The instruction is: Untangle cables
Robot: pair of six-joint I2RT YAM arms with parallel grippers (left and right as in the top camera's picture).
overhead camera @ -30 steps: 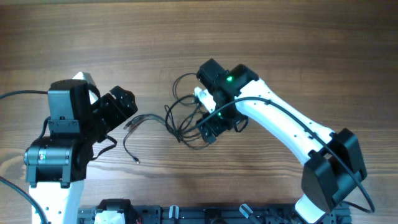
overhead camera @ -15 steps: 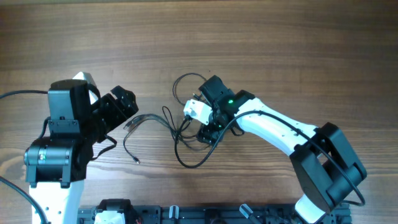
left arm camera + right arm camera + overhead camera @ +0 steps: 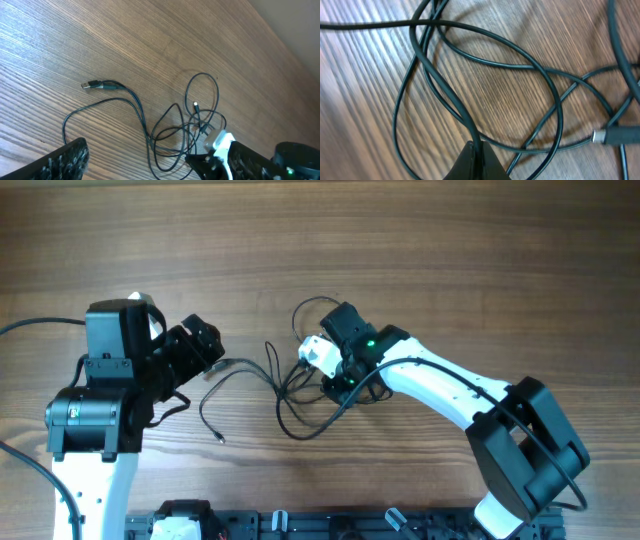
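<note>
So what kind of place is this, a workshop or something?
Probably a robotics lab or test bench: a plain wooden table holds a tangle of black cables, and two machine arms, the left arm and the right arm, stand at its near edge.

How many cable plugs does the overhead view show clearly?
2: a USB plug beside the left gripper; a small plug below it in the picture. Others may hide in the tangle.
</note>
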